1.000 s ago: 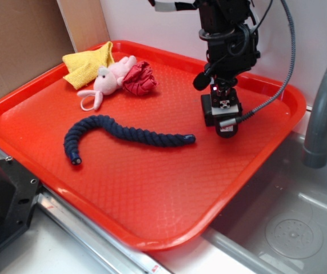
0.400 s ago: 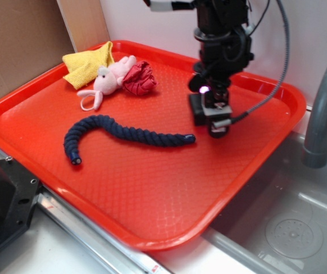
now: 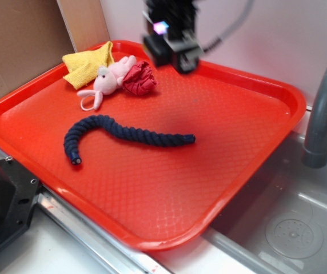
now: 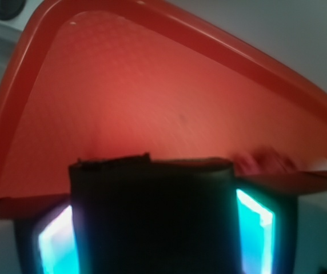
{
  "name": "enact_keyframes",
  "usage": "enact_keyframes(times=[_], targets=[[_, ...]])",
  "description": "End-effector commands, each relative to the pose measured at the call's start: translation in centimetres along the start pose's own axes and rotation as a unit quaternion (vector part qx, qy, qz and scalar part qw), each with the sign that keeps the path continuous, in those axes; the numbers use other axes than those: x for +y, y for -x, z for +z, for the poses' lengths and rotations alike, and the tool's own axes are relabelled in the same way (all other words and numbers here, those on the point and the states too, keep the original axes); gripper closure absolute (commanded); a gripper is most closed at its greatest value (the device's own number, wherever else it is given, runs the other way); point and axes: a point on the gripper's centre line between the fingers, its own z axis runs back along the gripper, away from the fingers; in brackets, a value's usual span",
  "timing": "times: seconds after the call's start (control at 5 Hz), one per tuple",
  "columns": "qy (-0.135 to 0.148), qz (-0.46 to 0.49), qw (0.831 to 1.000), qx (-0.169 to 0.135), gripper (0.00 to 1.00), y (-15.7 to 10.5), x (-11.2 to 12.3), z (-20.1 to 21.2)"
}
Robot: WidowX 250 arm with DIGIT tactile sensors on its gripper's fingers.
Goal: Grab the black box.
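Since a second ago the gripper (image 3: 172, 51) has left the right part of the red tray (image 3: 152, 188), where it stood low with its tip near the rope's end, and now hangs high over the far edge, blurred with motion, its upper body cut off by the top of the exterior picture. With it has gone the black box (image 4: 152, 220): in the wrist view the dark block fills the space between the two glowing finger pads (image 4: 255, 225), pinched from both sides, its upper edge crossing the lower half of the picture with the tray floor well beneath and no contact between them. From outside, the box shows as the dark lump at the gripper's tip, though blur makes its outline hard to separate from the fingers. Such height is probably there to clear the raised rim and the clutter below. On the tray floor the navy braided rope (image 3: 123, 134) lies curved across the middle exactly as before, and the pink plush toy (image 3: 109, 80), the yellow cloth (image 3: 86, 64) and the crumpled dark red cloth (image 3: 139, 79) sit bunched in the far left corner, untouched. A grey faucet (image 3: 323, 114) rises over the sink (image 3: 289, 222) on the right. Judged from these views, the grab itself looks done, the box squarely seated rather than caught by a corner.
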Motion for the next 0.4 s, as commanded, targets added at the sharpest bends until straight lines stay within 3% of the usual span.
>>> enact_keyframes(times=[0.0,0.2], targets=[[-0.024,0.096,0.994,-0.040,1.00,5.8,0.4,7.2],[-0.016,0.125,0.990,-0.061,1.00,7.2,0.6,7.8]])
